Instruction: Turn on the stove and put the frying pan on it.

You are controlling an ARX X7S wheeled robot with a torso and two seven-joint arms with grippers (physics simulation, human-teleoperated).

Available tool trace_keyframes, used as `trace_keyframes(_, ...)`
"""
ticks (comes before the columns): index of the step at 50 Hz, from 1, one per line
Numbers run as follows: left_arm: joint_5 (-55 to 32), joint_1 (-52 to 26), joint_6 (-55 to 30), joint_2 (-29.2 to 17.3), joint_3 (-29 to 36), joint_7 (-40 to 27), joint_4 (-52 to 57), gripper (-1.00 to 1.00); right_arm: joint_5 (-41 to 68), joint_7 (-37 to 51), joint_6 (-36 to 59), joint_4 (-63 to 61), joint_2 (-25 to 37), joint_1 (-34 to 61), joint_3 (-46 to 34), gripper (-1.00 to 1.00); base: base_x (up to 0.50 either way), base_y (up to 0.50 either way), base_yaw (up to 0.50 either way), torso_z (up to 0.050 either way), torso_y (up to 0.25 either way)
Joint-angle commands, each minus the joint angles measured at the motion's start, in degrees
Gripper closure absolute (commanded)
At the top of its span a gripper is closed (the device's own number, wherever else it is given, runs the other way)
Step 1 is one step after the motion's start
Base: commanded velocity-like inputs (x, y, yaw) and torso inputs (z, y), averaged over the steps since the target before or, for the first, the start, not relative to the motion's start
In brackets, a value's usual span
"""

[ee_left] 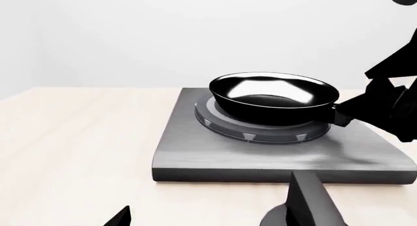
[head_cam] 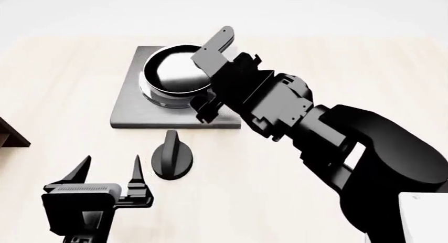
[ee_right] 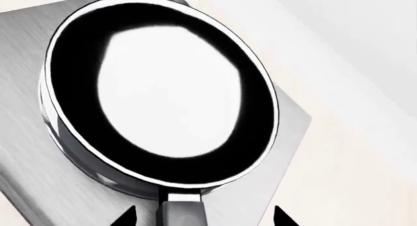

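Note:
The frying pan (head_cam: 175, 72), black with a glossy pale inside, sits on the round burner (ee_left: 260, 131) of the grey stove plate (head_cam: 133, 109). In the right wrist view the pan's handle (ee_right: 182, 214) runs back between my right gripper's (ee_right: 203, 217) fingertips, with a gap on each side, so the gripper is open around it. In the head view the right gripper (head_cam: 204, 111) hovers over the plate's right part. The black knob (head_cam: 171, 156) stands on the table in front of the plate. My left gripper (head_cam: 108, 172) is open and empty, just left of the knob.
The pale wooden table (head_cam: 350, 59) runs back to a white wall. A brown shelf corner (head_cam: 10, 135) juts in at the left edge. A white object (head_cam: 423, 217) shows at the bottom right.

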Motion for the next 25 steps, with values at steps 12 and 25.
trace_keyframes(12,-0.4,-0.1,-0.9,-0.4,-0.3,-1.1,0.8,-1.0,4.0,0.1,-3.7,-10.4,7.9,6.3,2.5,-1.0,0.0,0.0,0.0,0.0,0.0)
trace_keyframes(25,0.1,0.5,-0.8,-1.1,0.0,-1.5,4.1,-1.0,6.3,12.6,-8.0,-47.9,32.8,1.8,5.2,-1.0,0.0,0.0,0.0,0.0,0.0)
